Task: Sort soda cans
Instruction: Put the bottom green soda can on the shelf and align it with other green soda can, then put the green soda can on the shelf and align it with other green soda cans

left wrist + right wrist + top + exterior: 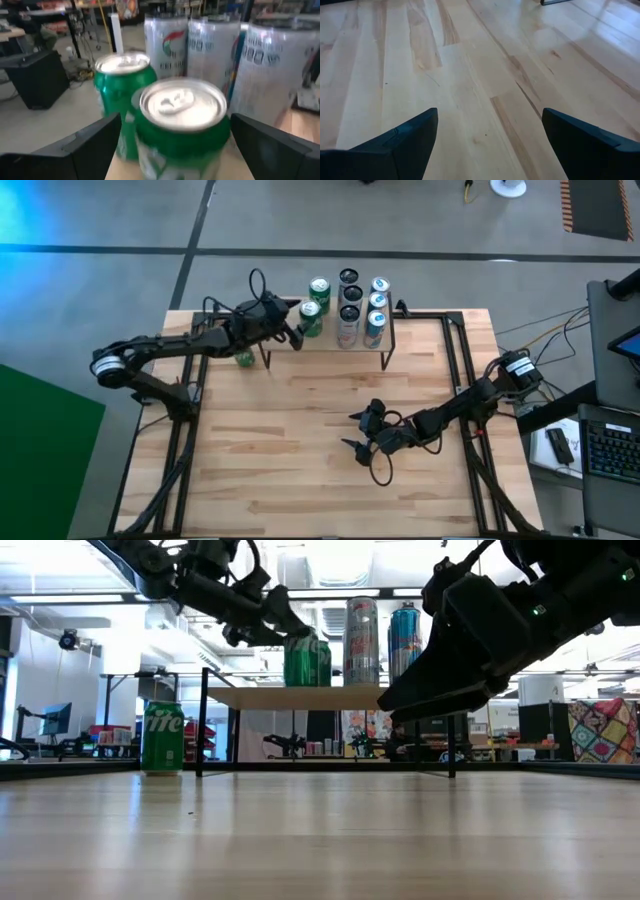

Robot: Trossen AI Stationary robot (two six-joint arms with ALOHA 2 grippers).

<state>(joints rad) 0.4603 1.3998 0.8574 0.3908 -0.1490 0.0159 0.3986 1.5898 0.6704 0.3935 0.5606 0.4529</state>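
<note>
Up on the small raised shelf (385, 340) at the far edge of the table (300, 450), the soda cans stand in three short rows. The left gripper (300, 332) sits right at the shelf's left end, its fingers (95, 145) spread wide on either side of the nearer green can (180, 125), flanking it without visibly pressing its sides, so the jaws read as released. A second green can (319, 288) stands just behind that one, farther along the shelf. Beside the green row comes a row of silver cans (349, 295), three by the overhead view, and past them the pale blue and silver cans (377, 305), also three, nearest the shelf's right end. In the left wrist view these rows show as pale, printed cylinders close behind the green pair.

One more green can (162, 738) stands upright on the table itself, off the shelf, just beside its left front leg and below the left arm.

The right gripper (362, 432) hovers well apart from the shelf, over the bare middle of the table toward the near side. Its fingers (400, 145) are parted with only wood grain between them, gripping nothing.
</note>
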